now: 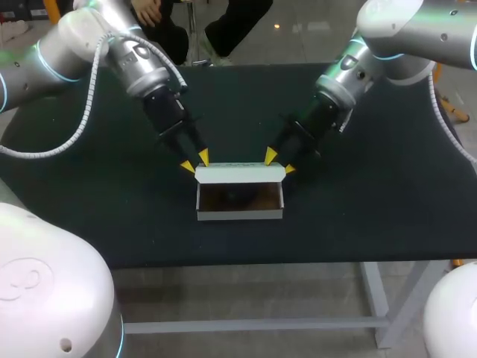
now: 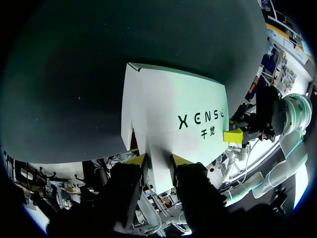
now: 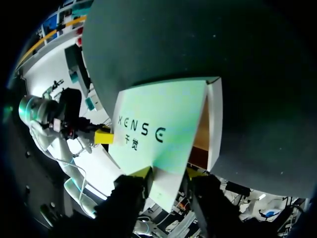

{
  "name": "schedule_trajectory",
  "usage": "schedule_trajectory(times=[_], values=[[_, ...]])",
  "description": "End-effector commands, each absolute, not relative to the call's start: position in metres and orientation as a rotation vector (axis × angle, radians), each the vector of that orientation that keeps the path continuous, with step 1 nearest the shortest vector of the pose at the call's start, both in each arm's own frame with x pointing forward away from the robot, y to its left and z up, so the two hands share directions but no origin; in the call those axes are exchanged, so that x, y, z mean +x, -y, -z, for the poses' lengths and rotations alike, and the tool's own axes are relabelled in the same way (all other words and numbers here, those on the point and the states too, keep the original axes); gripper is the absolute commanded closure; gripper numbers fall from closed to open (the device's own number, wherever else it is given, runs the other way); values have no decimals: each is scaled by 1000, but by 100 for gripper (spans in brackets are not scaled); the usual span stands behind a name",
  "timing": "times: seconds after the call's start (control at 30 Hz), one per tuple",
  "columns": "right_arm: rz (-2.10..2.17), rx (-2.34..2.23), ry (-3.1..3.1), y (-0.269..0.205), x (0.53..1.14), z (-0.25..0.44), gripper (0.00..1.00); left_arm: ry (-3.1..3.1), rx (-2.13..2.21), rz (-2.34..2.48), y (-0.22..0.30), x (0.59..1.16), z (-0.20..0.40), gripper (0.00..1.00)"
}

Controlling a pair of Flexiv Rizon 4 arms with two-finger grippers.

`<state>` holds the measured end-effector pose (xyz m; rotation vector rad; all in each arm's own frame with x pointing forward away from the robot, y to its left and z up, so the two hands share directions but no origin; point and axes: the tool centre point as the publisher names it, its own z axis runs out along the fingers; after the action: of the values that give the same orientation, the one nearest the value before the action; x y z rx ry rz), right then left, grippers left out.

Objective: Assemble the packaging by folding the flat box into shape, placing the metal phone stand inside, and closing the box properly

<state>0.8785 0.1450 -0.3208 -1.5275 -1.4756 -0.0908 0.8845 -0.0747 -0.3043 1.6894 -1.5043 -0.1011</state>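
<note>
Sitting near the middle of the dark cloth-covered table [image 1: 373, 209], the white cardboard box [image 1: 240, 212] is folded into shape and open at the top; its wide white lid flap [image 1: 240, 174] rises from the rear wall; the brown inside is too dim to show whether the metal phone stand is there (a dark smudge is all I can make out). The left gripper [image 1: 194, 162] pinches the flap's free edge near one corner and the right gripper [image 1: 277, 160] pinches it near the other, each with one yellow tip at the flap's outer face and the other by its side end. Likely trouble: if one arm leads the swing, the flap could twist and crease; too hard a pull could drag the light box or strain the hinge fold; the flap's edge may catch outside the front wall instead of tucking in.
</note>
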Motion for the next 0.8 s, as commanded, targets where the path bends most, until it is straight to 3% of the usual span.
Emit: schedule_trajectory(times=[0.03, 0.8], values=[[79, -1520, 1480, -150, 883, 319, 57, 1504, 1686, 109, 78, 887, 305, 69], [65, -1519, 1481, -156, 887, 317, 57, 1485, 1681, 109, 77, 889, 300, 69]])
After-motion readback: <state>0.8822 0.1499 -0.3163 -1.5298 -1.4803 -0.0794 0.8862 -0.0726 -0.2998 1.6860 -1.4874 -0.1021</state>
